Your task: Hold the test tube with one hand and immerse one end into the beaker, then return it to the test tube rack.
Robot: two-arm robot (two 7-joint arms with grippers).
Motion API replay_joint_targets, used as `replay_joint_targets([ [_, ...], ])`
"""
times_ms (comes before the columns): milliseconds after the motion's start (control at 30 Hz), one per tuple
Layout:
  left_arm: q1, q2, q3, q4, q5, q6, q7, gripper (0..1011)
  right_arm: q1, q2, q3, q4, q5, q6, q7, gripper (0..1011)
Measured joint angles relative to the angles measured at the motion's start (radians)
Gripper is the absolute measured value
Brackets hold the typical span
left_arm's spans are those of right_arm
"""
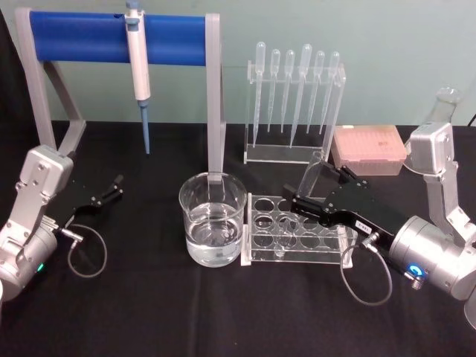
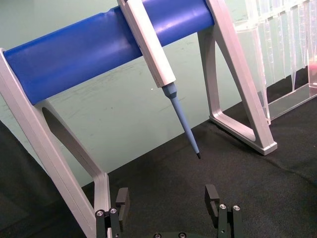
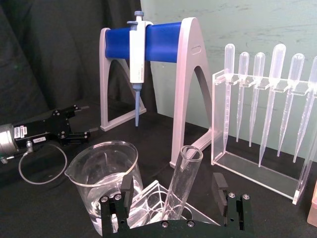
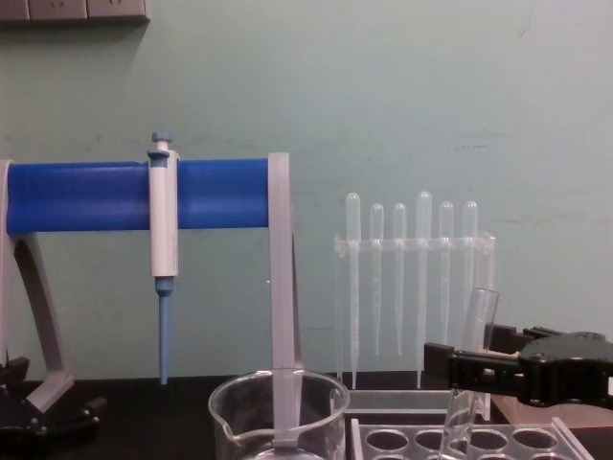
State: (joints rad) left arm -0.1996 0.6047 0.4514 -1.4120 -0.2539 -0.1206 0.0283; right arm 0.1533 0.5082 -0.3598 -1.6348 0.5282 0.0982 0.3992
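Note:
The test tube (image 1: 310, 175) leans tilted in the clear plastic rack (image 1: 297, 239), its open rim up. My right gripper (image 1: 318, 187) is open around it, one finger on each side. In the right wrist view the test tube (image 3: 181, 182) stands between the fingers (image 3: 219, 186) with a gap on both sides. From the chest, the right gripper (image 4: 476, 362) is level with the upper part of the test tube (image 4: 478, 316). The beaker (image 1: 213, 216), holding water, stands just left of the rack. My left gripper (image 1: 111, 187) rests open at the far left, nothing between its fingers (image 2: 121, 198).
A blue-barred stand (image 1: 119, 37) holding a pipettor (image 1: 138, 67) spans the back left, one leg just behind the beaker. A rack of several plastic pipettes (image 1: 296, 104) and a pink tip box (image 1: 369, 149) stand at the back right. A glass flask (image 1: 446, 100) shows far right.

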Motion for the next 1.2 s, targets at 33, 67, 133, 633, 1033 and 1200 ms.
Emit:
replay_joint_targets([
  [33,0.0,0.0,0.0,0.0,0.0,0.0,0.0,1000,0.0,0.0,0.0,0.0,0.0,0.0,0.0,1003],
  [67,0.0,0.0,0.0,0.0,0.0,0.0,0.0,1000,0.0,0.0,0.0,0.0,0.0,0.0,0.0,1003],
  [133,0.0,0.0,0.0,0.0,0.0,0.0,0.0,1000,0.0,0.001,0.0,0.0,0.0,0.0,0.0,980],
  [633,0.0,0.0,0.0,0.0,0.0,0.0,0.0,1000,-0.001,0.002,0.0,-0.001,0.001,-0.001,0.0,565],
  [1033,0.0,0.0,0.0,0.0,0.0,0.0,0.0,1000,-0.001,0.002,0.0,-0.001,0.001,-0.003,0.001,242],
  [1200,0.0,0.0,0.0,0.0,0.0,0.0,0.0,1000,-0.001,0.002,0.0,-0.001,0.001,-0.003,0.001,242],
])
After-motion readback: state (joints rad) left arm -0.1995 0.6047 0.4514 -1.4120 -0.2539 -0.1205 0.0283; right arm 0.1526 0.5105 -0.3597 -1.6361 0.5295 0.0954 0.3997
